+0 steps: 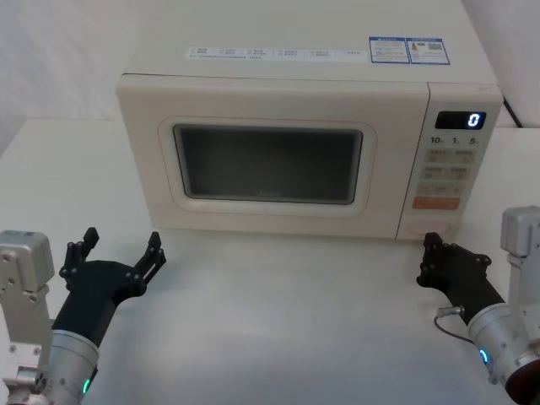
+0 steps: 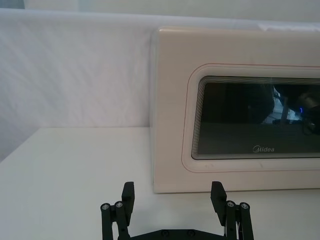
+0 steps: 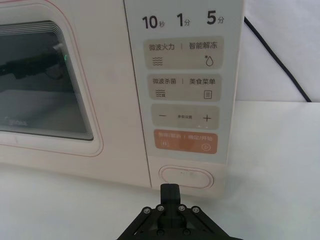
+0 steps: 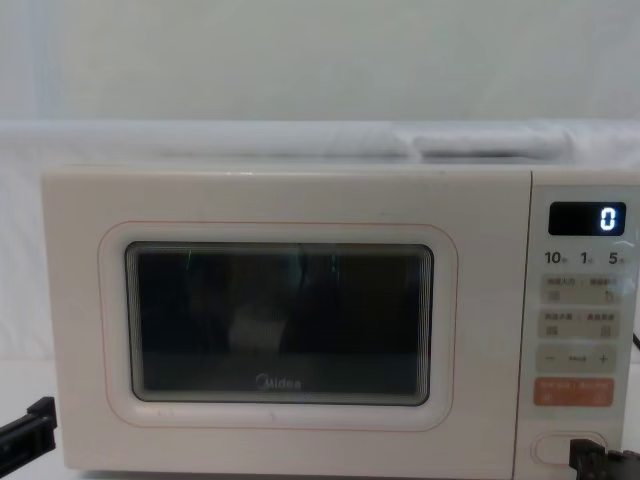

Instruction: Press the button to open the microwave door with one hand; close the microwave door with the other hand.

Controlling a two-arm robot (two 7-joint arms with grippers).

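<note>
Two end effectors | left [image 1: 121, 250] spread | right [image 3: 170, 192] pinched before button [image 3: 186, 176] | microwave door [image 4: 280, 320] closed

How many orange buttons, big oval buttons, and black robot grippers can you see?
Orange key: 1
Oval button: 1
Black grippers: 2, the left gripper open, the right gripper shut, just in front of the oval button
Total: 4

One microwave door [image 1: 268, 164], one button [image 3: 186, 176] – and two grippers, left [image 1: 121, 253] and right [image 1: 432, 257].
</note>
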